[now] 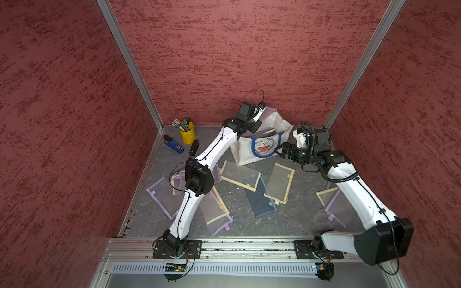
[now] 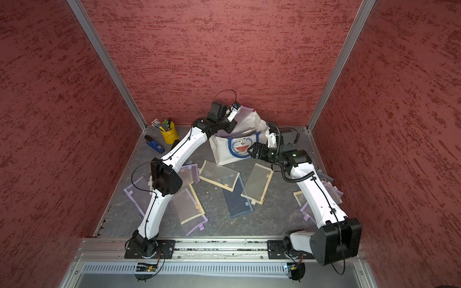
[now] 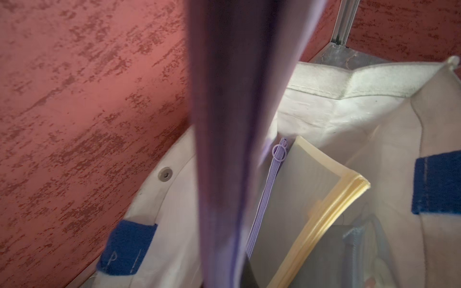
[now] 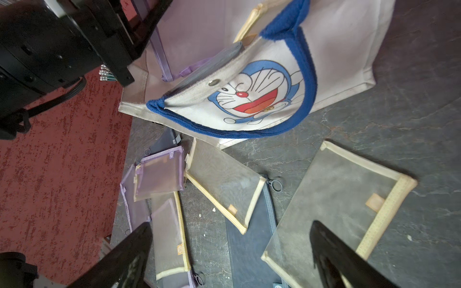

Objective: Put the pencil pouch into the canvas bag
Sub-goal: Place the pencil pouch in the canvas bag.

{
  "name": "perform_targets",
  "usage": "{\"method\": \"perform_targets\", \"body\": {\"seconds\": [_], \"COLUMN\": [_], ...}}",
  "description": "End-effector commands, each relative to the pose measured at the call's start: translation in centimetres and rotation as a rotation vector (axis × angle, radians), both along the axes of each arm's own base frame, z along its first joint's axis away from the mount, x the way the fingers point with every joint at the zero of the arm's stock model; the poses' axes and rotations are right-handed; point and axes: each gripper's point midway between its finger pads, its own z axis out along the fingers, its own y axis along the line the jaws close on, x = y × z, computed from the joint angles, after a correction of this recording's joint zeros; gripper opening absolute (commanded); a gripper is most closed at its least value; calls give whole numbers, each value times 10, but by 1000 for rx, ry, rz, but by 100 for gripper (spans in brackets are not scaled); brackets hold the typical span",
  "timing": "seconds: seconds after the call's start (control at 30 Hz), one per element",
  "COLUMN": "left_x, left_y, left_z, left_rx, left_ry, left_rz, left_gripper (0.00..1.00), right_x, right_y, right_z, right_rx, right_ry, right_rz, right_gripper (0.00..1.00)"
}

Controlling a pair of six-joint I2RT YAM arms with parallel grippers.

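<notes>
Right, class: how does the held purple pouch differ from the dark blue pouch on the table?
The purple pouch is pale, see-through; the dark blue pouch looks solid. The purple pouch hangs upright, gripped, in the bag's mouth; the dark blue pouch lies flat, ungripped, on the table. Both are thin pouches.

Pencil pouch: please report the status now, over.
Left pincer shut on purple pouch, hanging at bag mouth. Right pincer open, beside bag front. Other pouches inside, crowding mouth.
</notes>
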Motion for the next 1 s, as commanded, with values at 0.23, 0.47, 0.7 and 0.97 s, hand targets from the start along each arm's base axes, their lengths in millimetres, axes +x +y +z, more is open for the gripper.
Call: {"method": "perform_targets", "body": {"seconds": [0.23, 0.47, 0.7, 0.97], "left_x": [-3, 0, -9, -59], "left_y": [-11, -10, -18, -16], "left_z": [-41, -63, -19, 63], "left_rx": [112, 135, 80, -60], "left_ry": [14, 40, -10, -32], "left_rz": [-14, 13, 13, -7], "left_gripper": [0, 0, 50, 53], "right_x": [3, 5, 4, -5], "right_y": [-10, -10, -14, -23], "right_z": [-6, -6, -6, -31], "right_rx": [-31, -30, -55, -80], "right_ry": [18, 20, 19, 62], "right_rz": [-25, -28, -41, -86], "right_gripper": [99, 99, 99, 99]}}
